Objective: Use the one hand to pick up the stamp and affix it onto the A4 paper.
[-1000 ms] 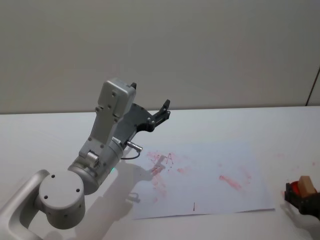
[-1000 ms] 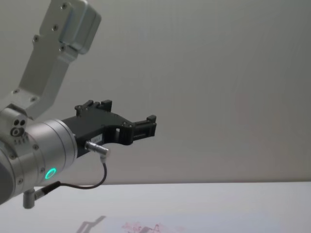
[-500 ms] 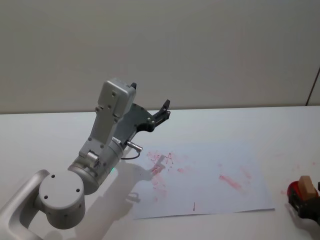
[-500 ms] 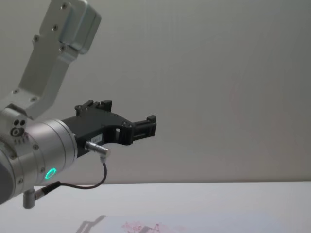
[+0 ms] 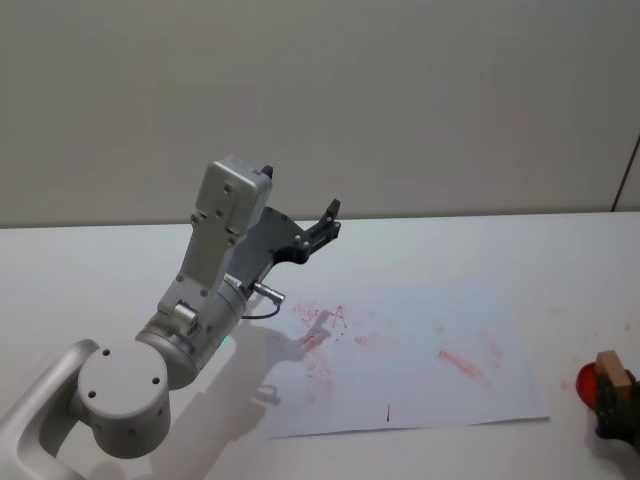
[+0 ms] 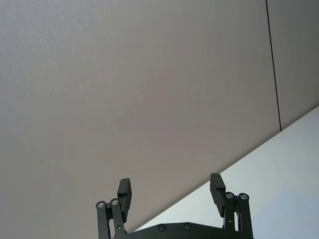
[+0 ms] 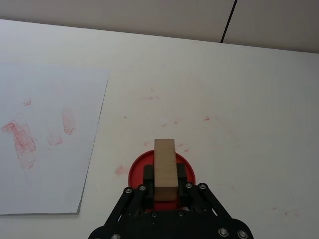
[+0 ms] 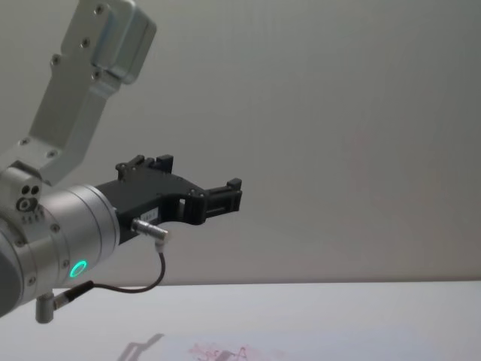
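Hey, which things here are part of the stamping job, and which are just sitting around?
Part of the job:
- stamp, held by the right gripper
- red pad beneath it, probably ink
- paper

Just there:
- left gripper, open, held up over the left of the table
- red smudges on the table

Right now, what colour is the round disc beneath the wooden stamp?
The round disc is red, clearest in the right wrist view.
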You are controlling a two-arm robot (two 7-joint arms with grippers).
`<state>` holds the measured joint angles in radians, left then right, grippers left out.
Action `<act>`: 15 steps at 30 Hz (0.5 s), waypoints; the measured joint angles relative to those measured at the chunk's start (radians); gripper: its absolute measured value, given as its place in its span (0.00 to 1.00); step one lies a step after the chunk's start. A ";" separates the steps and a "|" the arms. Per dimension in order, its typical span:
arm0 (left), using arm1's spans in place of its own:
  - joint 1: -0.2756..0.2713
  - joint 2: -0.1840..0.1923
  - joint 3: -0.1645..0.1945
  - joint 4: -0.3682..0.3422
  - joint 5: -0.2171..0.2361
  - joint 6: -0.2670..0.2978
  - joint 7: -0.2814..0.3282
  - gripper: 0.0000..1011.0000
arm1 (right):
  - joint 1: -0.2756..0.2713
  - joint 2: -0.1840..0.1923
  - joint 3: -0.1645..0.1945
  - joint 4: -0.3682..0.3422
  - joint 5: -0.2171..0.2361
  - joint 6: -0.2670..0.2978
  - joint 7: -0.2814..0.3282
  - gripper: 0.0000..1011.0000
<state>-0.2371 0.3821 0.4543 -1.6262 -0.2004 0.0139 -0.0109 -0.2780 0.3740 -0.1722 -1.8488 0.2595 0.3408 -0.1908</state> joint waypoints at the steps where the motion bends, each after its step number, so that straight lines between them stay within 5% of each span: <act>1: 0.000 0.000 0.000 0.000 0.000 0.000 0.000 0.99 | 0.000 0.000 0.000 0.000 0.000 0.000 0.000 0.25; 15: 0.000 0.000 0.000 0.000 0.000 0.000 0.000 0.99 | 0.012 0.004 -0.002 -0.010 -0.036 -0.046 0.069 0.22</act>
<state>-0.2371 0.3821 0.4542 -1.6262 -0.2004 0.0138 -0.0109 -0.2664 0.3778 -0.1742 -1.8592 0.2237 0.2943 -0.1221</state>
